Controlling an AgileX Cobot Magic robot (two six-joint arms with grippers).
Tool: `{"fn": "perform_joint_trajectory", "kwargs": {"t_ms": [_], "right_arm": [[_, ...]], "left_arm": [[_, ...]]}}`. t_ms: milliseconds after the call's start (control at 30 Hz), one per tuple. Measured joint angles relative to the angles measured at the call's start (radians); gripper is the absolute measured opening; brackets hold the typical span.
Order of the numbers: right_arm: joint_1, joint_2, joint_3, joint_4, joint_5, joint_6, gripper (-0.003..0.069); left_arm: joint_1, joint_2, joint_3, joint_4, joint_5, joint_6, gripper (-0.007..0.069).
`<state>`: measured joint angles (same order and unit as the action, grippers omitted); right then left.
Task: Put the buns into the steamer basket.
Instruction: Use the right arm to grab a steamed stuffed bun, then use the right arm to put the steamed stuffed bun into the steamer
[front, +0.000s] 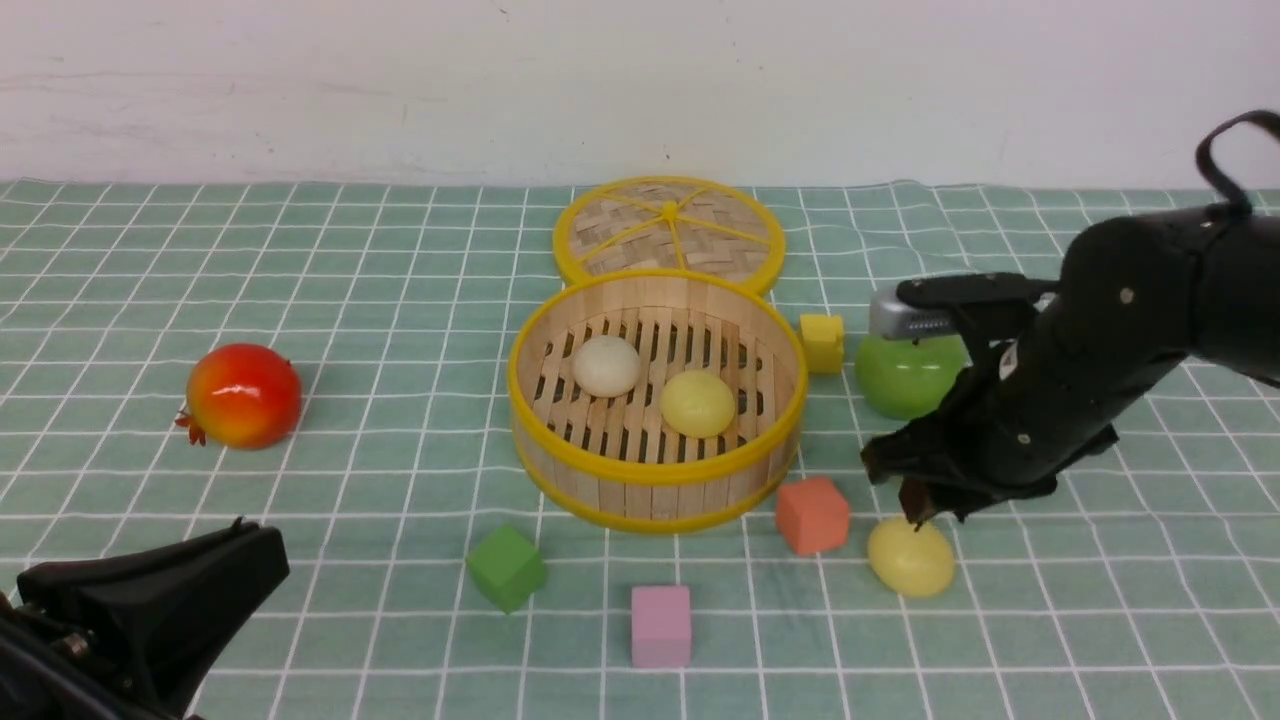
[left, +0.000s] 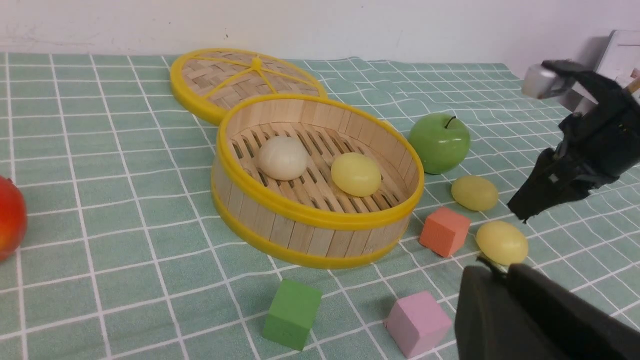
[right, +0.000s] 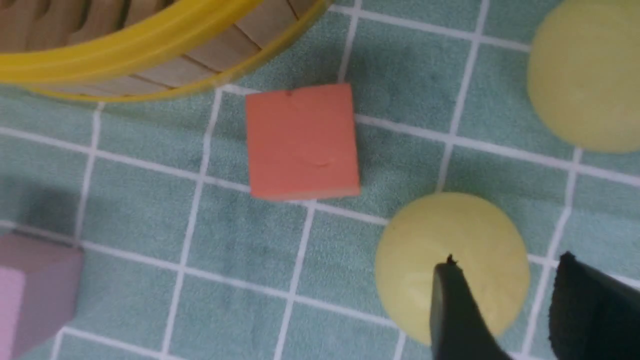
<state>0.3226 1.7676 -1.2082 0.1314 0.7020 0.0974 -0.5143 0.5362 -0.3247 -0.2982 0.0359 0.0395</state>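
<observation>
The steamer basket (front: 650, 490) stands mid-table and holds an off-white bun (front: 606, 365) and a pale yellow bun (front: 697, 403). A third, pale yellow bun (front: 910, 557) lies on the cloth to the basket's front right. My right gripper (front: 915, 515) hovers just above it, open and empty; in the right wrist view (right: 507, 260) one finger overlaps this bun (right: 425, 260). The fourth bun (left: 474, 192) lies near the apple and is hidden by my right arm in the front view. My left gripper (front: 240, 540) is shut and empty at the front left.
A green apple (front: 908, 375) and a yellow cube (front: 822, 342) sit right of the basket. An orange cube (front: 812, 514), pink cube (front: 661, 625) and green cube (front: 507, 567) lie in front. The woven lid (front: 668, 232) lies behind. A red fruit (front: 243, 395) sits left.
</observation>
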Motion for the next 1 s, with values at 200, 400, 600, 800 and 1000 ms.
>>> {"fn": "perform_joint_trajectory", "kwargs": {"t_ms": [200, 400, 600, 800, 1000], "right_arm": [[0.000, 0.061, 0.000, -0.008, -0.047, -0.010, 0.0297], [0.000, 0.098, 0.000, -0.005, -0.076, -0.012, 0.0289], [0.000, 0.105, 0.000, -0.005, -0.085, -0.038, 0.0197], [0.000, 0.072, 0.000, -0.010, -0.044, -0.097, 0.0023], [0.000, -0.012, -0.066, 0.021, 0.019, -0.117, 0.0004]], "left_arm": [[0.000, 0.000, 0.000, 0.000, 0.001, 0.000, 0.0039], [0.000, 0.000, 0.000, 0.000, 0.003, 0.000, 0.0050], [0.000, 0.000, 0.000, 0.000, 0.003, 0.000, 0.0057], [0.000, 0.000, 0.000, 0.000, 0.003, 0.000, 0.0060], [0.000, 0.000, 0.000, 0.000, 0.003, 0.000, 0.0069]]}}
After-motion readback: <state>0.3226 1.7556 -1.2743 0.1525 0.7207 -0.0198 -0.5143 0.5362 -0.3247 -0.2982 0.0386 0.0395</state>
